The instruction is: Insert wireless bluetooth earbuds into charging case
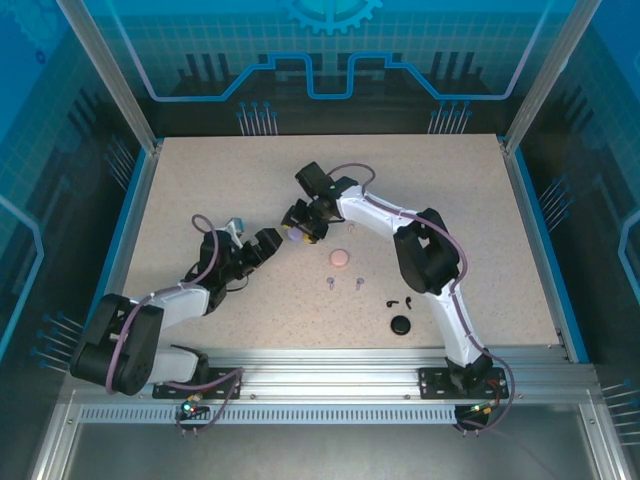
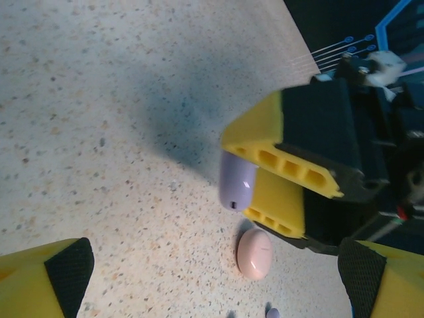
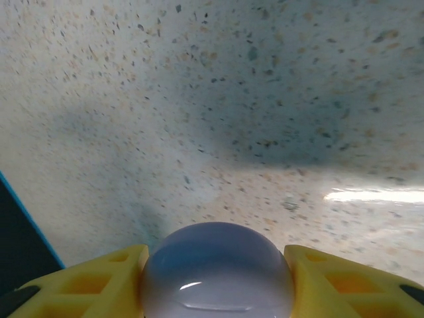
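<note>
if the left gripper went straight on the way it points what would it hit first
Probably the right gripper holding the purple case; it sits close ahead on that line. Depth is hard to judge.

Left arm: upper links folded low near base, forearm angled up-right; left end effector (image 1: 262,246) jaws spread wide.
Right arm: elbow raised mid-reach, forearm extended up-left; right end effector (image 1: 303,222) pinching lilac round case (image 3: 215,275), tips near left end effector.
</note>
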Available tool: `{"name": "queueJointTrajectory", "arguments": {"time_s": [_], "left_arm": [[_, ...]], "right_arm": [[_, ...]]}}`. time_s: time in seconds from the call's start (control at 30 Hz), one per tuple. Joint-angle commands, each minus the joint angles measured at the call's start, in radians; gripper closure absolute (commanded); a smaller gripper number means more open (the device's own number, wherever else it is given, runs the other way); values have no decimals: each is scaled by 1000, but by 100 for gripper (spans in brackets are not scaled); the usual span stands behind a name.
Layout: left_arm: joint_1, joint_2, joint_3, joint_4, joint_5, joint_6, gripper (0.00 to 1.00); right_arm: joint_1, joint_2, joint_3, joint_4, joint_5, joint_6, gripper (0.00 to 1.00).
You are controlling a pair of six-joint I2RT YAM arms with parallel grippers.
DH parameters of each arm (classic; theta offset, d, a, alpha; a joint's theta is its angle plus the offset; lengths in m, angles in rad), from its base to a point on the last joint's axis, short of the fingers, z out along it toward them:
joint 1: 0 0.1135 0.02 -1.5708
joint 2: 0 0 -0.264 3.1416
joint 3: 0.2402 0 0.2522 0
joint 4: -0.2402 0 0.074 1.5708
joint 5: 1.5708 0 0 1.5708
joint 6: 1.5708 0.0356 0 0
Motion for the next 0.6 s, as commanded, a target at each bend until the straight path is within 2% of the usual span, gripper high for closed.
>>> {"name": "queueJointTrajectory", "arguments": {"time_s": [0.0, 0.1, 0.4, 0.57], "left_arm": [[-17, 31, 7, 91, -9, 71, 1], [-23, 67, 15, 125, -19, 92, 7], [-30, 170, 57, 184, -19, 117, 34], [-32, 224, 83, 211, -15, 113, 41]], "right_arm": [[5, 35, 44, 47, -52, 136, 48], [15, 65, 65, 58, -60, 182, 48], [29, 46, 43, 73, -60, 215, 48], [30, 8, 8, 89, -60, 217, 48]]}}
